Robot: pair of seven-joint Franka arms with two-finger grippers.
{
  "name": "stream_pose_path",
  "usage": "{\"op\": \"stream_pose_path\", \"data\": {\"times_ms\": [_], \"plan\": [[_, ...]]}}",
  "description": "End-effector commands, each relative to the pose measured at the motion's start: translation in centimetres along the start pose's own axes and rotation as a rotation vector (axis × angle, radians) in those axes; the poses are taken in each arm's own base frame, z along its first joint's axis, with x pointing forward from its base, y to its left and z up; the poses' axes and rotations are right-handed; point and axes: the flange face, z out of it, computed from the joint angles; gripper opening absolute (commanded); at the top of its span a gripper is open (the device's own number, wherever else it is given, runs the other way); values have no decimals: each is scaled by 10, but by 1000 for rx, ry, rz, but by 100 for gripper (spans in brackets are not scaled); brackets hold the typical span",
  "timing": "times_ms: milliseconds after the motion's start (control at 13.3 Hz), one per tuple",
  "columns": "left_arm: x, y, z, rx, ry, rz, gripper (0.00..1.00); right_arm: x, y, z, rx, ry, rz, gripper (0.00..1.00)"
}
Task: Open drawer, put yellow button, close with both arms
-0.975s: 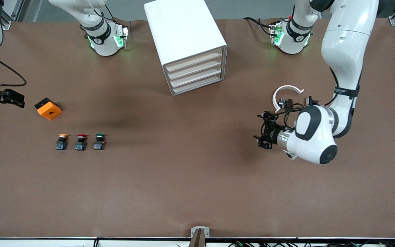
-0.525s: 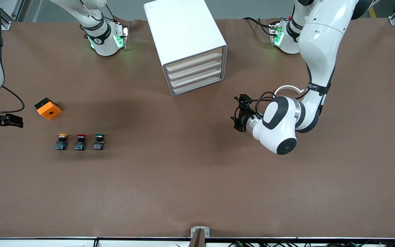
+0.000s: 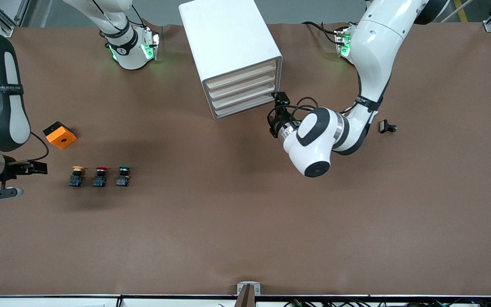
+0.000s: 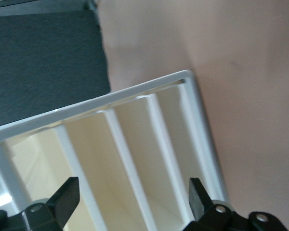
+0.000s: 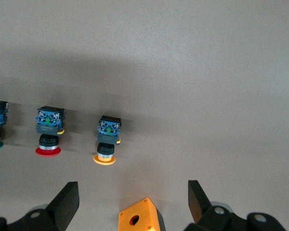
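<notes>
Brown matte table covering (image 3: 237, 221), bare across most of its width, carries these items.

Item one: white boxy cabinet (image 3: 228, 47) with four stacked shallow drawers, cream front strips facing the front camera. We find every drawer (image 3: 244, 106) shut, the lowest included.

Item two: tiny push-button with a yellow-orange round cap on a black body, the yellow button (image 3: 76, 175), standing on the table toward the right arm's end, well apart from the cabinet. Beside it in one row stand a red-capped button (image 3: 99, 176) and a green-capped button (image 3: 122, 175). An orange cube with a hole (image 3: 59, 134) lies farther from the front camera than that row.

Item three: small black part (image 3: 387, 126), loose on the table toward the left arm's end.

Item four: left gripper (image 3: 278, 111), black, two-fingered, just beside the lower drawer fronts at the cabinet's corner. We record its fingers (image 4: 63, 196) spread wide, holding nothing; the left wrist view looks straight at the drawer fronts.

Item five: right gripper (image 3: 32, 168), near the button row, fingers (image 5: 65, 201) likewise parted and empty.

Step in hand, as we judge it: opening a drawer. We would square the left gripper to one front strip, catch only that strip's edge, and pull straight out along the drawer's line so the light cabinet does not slide.
</notes>
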Motion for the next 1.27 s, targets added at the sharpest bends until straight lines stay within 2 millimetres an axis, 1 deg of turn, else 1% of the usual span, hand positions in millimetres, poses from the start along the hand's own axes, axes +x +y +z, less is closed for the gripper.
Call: {"op": "stream_pose_path", "data": {"times_ms": [0, 75, 225, 300, 375, 525, 600, 675, 825, 900, 975, 1050, 1125, 1200], "plan": [[-10, 3, 14, 84, -48, -79, 100, -1, -10, 29, -9, 23, -39, 100], [-18, 4, 25, 111, -59, -107, 100, -1, -14, 37, -9, 35, -43, 100], [-31, -1, 38, 143, -69, -142, 100, -3, -19, 50, -10, 50, -50, 100], [-37, -4, 44, 164, -81, -158, 90, -5, -22, 60, -9, 60, -53, 100], [-40, -5, 44, 182, -103, -168, 87, -6, -24, 66, -9, 75, -52, 100], [-48, -10, 52, 212, -107, -182, 86, -7, -27, 79, -7, 81, -55, 100], [-52, -10, 58, 227, -110, -184, 78, -5, -28, 90, -2, 75, -55, 100], [-54, -8, 67, 242, -102, -196, 78, -4, -29, 98, -2, 80, -57, 100], [-56, -1, 84, 261, -78, -231, 71, -6, -33, 117, 12, 88, -49, 100], [-57, 2, 92, 270, -70, -241, 59, -7, -35, 124, 24, 88, -42, 100], [-59, 3, 97, 280, -69, -253, 36, -8, -36, 127, 37, 86, -32, 100], [-59, 5, 98, 289, -76, -267, 31, -8, -37, 134, 51, 81, -22, 100], [-59, 9, 101, 305, -84, -288, 31, -8, -38, 137, 63, 80, -12, 100], [-60, 7, 100, 305, -84, -301, 11, -8, -39, 140, 77, 78, -1, 100]]}}
